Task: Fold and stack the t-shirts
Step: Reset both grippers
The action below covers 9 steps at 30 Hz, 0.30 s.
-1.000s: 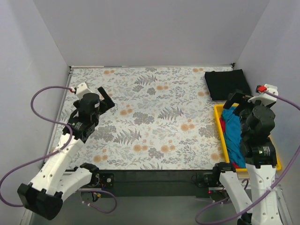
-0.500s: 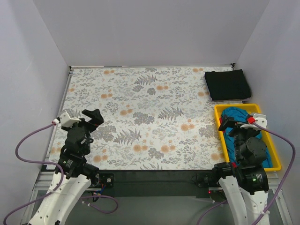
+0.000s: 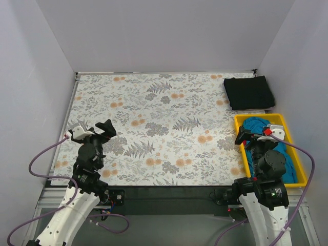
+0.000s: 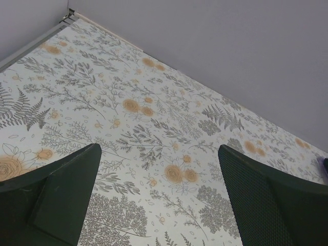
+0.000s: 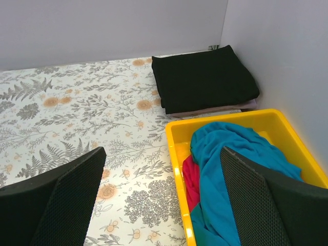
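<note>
**Both tools wide open and empty; shirts at the desk's right side**

Top view: a floral cloth (image 3: pixel 164 128) printed with grey ferns and orange blooms covers the desk. In the far right corner a black t-shirt (image 3: pixel 249 93) lies folded into a flat, neat rectangle. Just in front of it stands a yellow tray (image 3: pixel 259 116) of glossy plastic, rectangular with raised walls, holding a rumpled teal t-shirt (image 3: pixel 288 165). The left tool (image 3: pixel 102 129) hangs over the cloth's near left part, and the right tool (image 3: pixel 255 136) over the tray's near left edge.

Left wrist view: both dark fingers (image 4: pixel 61 195) stand far apart with only patterned cloth between them. Nothing is held.

Right wrist view: the fingers here carry a fine mesh texture and are spread just as wide, gripping nothing. The black shirt rests on a pale folded layer (image 5: pixel 215 109) that peeks out along its near edge. In the tray, the teal shirt is draped in soft folds over a red-pink t-shirt (image 5: pixel 189 175).
</note>
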Tool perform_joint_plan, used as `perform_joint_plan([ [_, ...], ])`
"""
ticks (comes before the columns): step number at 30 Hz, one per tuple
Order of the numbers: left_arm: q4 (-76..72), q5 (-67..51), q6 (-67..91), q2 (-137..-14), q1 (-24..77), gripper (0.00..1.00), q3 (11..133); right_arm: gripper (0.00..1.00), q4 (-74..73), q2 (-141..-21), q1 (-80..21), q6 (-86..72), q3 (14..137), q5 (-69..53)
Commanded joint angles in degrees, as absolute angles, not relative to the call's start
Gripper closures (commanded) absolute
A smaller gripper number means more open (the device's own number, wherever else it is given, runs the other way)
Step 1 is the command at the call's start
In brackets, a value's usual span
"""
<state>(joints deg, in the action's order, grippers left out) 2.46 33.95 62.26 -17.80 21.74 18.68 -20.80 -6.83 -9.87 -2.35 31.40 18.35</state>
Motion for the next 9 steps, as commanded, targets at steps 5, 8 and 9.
perform_joint_plan([
  [5,-4.1,33.4,60.0,-21.8,21.4,0.02,17.1,0.02,-17.3,-7.1,-10.1,-2.0,30.5,16.3],
  [8,-7.0,32.5,59.6,-22.4,21.4,0.02,16.0,0.02,-17.4,-7.5,-10.2,-1.8,30.5,16.3],
  [9,-7.8,32.1,59.3,-22.8,21.4,0.02,15.7,0.02,-17.4,-7.5,-10.1,-1.8,30.5,16.3],
])
